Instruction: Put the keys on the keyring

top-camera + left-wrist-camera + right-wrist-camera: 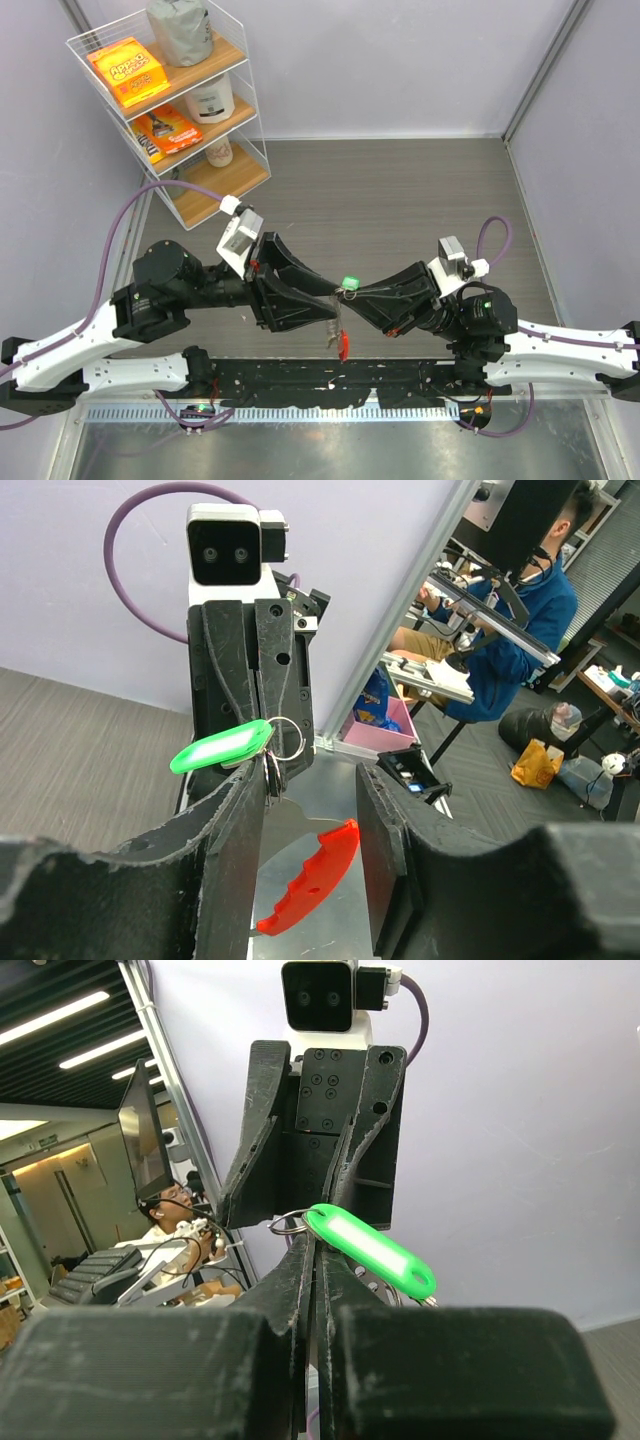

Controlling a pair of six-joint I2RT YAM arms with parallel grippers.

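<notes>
Both arms are raised and meet tip to tip over the table's middle. My right gripper (353,292) (318,1245) is shut on the wire ring (288,1225) of the green key (372,1249) (349,283) (222,748), which sticks out beside its fingertips. The keyring's red crescent (310,880) (343,346) dangles below on a short silvery chain (330,333). My left gripper (331,301) (310,780) faces the right one with its jaws apart. The crescent hangs in the gap between them, and its left finger (235,825) is close to the key's ring.
A white wire shelf rack (248,120) with orange boxes and jars stands at the back left. A black perforated strip (330,385) runs along the near edge between the arm bases. A purple cable (130,215) loops off the left arm.
</notes>
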